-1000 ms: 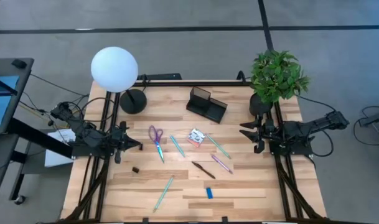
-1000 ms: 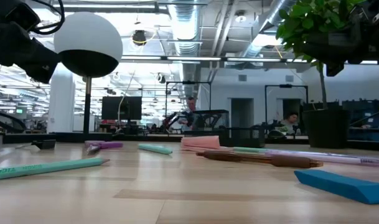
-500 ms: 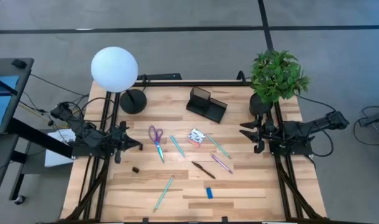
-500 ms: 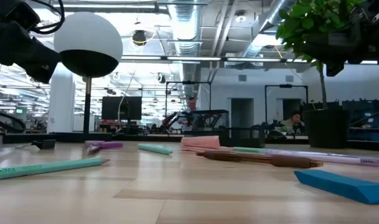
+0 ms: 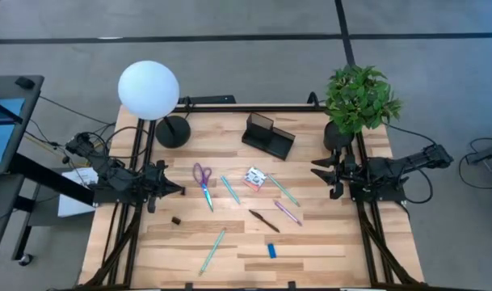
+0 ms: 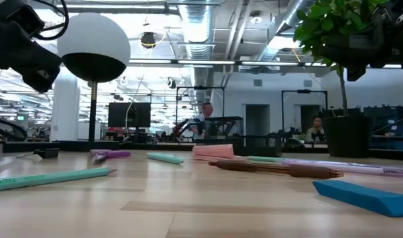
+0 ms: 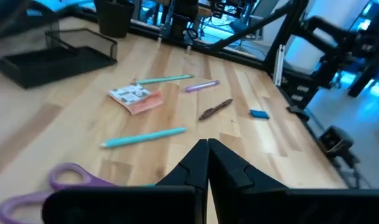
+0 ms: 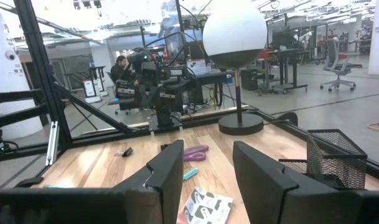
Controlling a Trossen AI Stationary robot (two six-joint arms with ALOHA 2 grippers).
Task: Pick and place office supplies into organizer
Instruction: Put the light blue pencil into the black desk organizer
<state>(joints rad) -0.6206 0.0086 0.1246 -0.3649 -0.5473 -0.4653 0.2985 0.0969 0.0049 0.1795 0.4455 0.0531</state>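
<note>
- Left gripper [image 5: 179,191]: fingers pressed together, holding nothing, above the table's [image 5: 310,259] left edge, near the scissors [image 5: 202,179].
- Right gripper [image 5: 317,171]: fingers apart, nothing between them, at the right edge, beside the plant [image 5: 357,99].
- Between the arms lie the packet [image 5: 255,179], teal pens [image 5: 229,189], a pink pen [image 5: 287,212], a dark pen [image 5: 263,220], a blue block [image 5: 272,250] and a black piece [image 5: 175,219].
- Organizer [image 5: 269,135] at the back, near the lamp [image 5: 149,90]; what it contains cannot be told.
</note>
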